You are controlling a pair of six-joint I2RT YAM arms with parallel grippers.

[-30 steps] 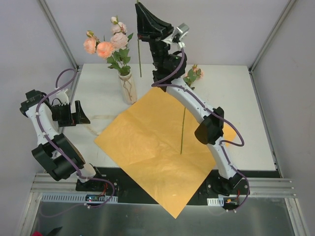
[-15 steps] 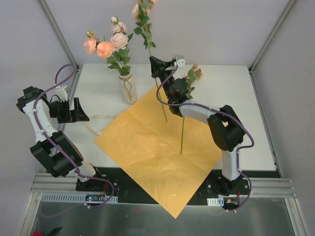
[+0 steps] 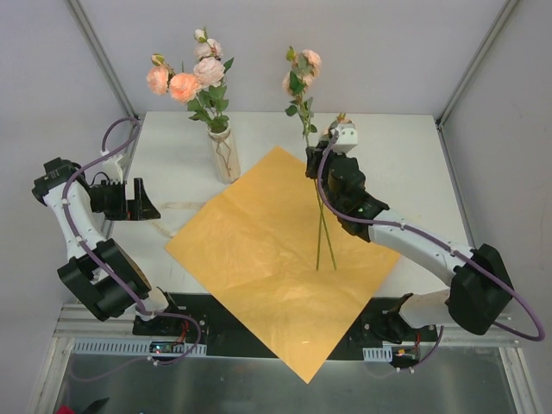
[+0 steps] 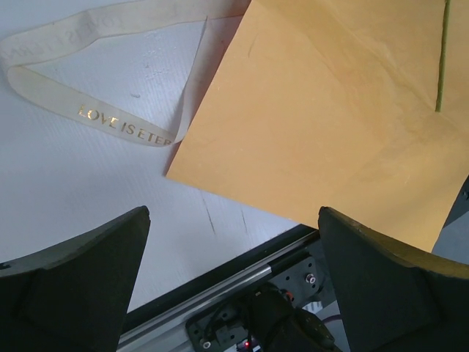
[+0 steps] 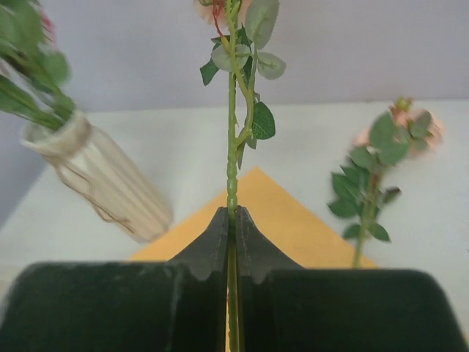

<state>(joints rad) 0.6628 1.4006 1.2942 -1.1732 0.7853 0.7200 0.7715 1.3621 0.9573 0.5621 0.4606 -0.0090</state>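
My right gripper [image 3: 314, 162] is clamped on the stem of a flower [image 3: 304, 121]. The wrist camera shows this best: the two fingertips meet on the green stem [image 5: 231, 161], which stands nearly straight up out of them. Only the overhead view shows the whole flower, with its pink bloom high above the gripper and its lower stem slanting down onto the orange paper [image 3: 259, 250] below. To the gripper's left stands a vase [image 5: 102, 183] of roses. To its right a second flower [image 5: 374, 169] lies on the table [image 3: 405, 172].

My left gripper [image 4: 231, 216] hangs with fingers wide apart, holding nothing. Its camera shows the cream ribbon [image 4: 88, 117] with gold lettering, lying ahead beside the paper's corner, and a green stem at the far right, though I cannot tell whose.
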